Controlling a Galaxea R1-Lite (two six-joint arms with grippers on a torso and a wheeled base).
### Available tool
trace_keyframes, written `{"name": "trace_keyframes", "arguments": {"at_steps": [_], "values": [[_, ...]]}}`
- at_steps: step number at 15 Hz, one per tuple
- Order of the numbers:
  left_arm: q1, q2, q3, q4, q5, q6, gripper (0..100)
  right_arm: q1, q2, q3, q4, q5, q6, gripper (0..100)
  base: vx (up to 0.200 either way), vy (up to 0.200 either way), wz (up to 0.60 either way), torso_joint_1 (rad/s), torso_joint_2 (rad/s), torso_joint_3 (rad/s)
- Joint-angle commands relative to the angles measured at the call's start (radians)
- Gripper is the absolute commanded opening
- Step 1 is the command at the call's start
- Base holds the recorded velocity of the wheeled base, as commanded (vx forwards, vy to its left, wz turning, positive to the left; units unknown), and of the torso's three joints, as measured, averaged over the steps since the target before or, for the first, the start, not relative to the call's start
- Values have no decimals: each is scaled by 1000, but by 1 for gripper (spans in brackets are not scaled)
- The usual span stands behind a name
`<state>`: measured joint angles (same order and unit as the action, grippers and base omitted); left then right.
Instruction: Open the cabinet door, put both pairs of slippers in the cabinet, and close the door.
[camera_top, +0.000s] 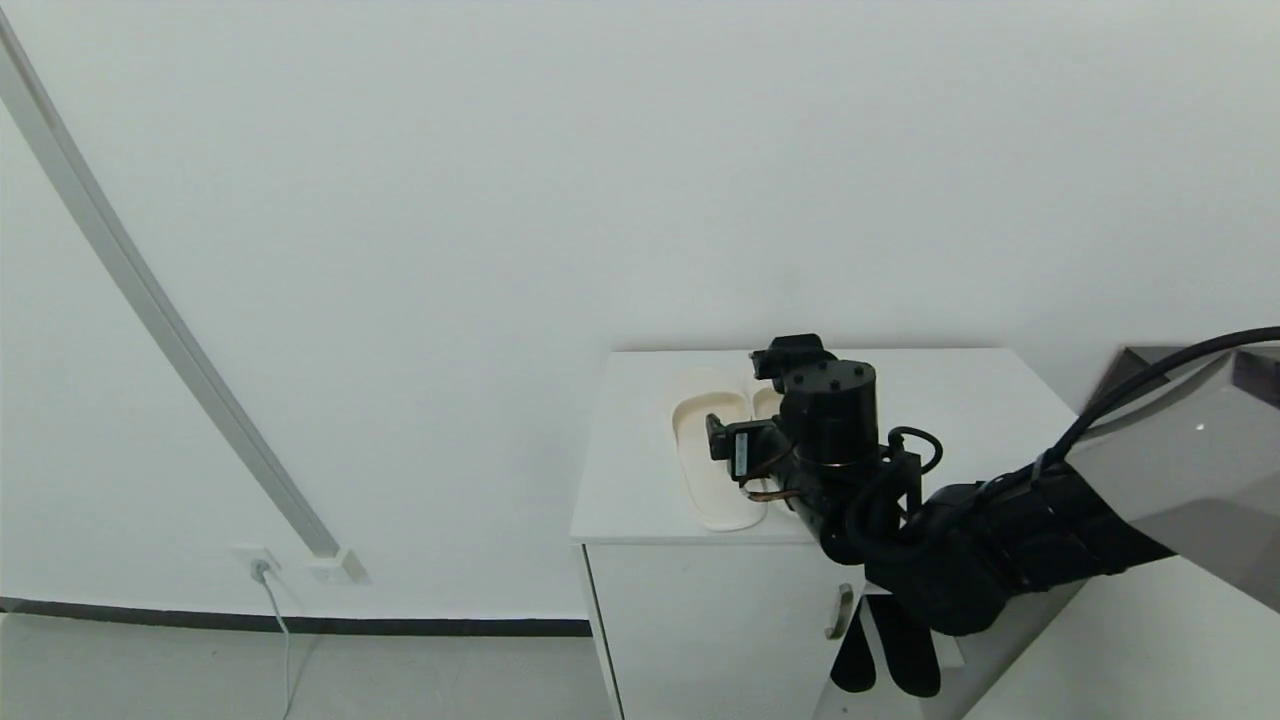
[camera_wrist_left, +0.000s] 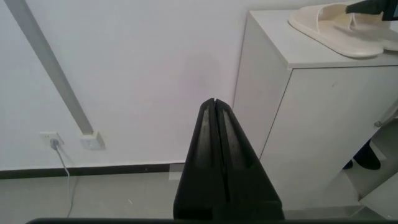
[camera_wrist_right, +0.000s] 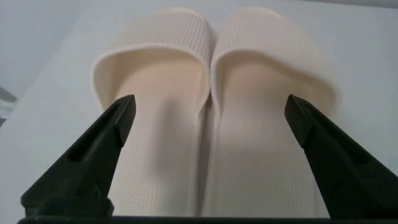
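Observation:
A pair of cream slippers (camera_top: 715, 450) lies side by side on top of the white cabinet (camera_top: 640, 480), toes toward the wall. My right gripper (camera_wrist_right: 211, 118) is open just above them, one finger (camera_wrist_right: 115, 127) outside the left slipper and the other outside the right one. The cream slippers (camera_wrist_right: 211, 81) sit between the fingers, untouched. A pair of black slippers (camera_top: 885, 650) shows inside the cabinet's open right part, below my right arm. My left gripper (camera_wrist_left: 214, 109) is shut on nothing, low and to the left of the cabinet (camera_wrist_left: 323, 124).
A door handle (camera_top: 838, 610) sits at the edge of the cabinet's front panel. The white wall runs close behind the cabinet. A slanted cable duct (camera_top: 150, 300) ends at a wall socket (camera_top: 258, 562) with a cord, left of the cabinet. Grey floor lies to the left.

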<state>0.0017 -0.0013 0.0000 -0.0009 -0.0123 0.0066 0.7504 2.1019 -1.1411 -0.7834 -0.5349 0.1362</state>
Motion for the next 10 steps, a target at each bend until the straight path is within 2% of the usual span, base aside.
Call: {"name": "trace_keyframes", "arguments": {"at_steps": [1,4,10], "values": [[0,1,0,-1,0,0,0,-11,61,-55,21,0,-4,100,0,0,0,0,0,0],[1,1,0,-1,0,0,0,-36,125,-149,46,1,-18,100,0,0,0,0,0,0],[0,1,0,-1,2,-2,0,-66,208,-253,47,15,-29,100,0,0,0,0,0,0]]}}
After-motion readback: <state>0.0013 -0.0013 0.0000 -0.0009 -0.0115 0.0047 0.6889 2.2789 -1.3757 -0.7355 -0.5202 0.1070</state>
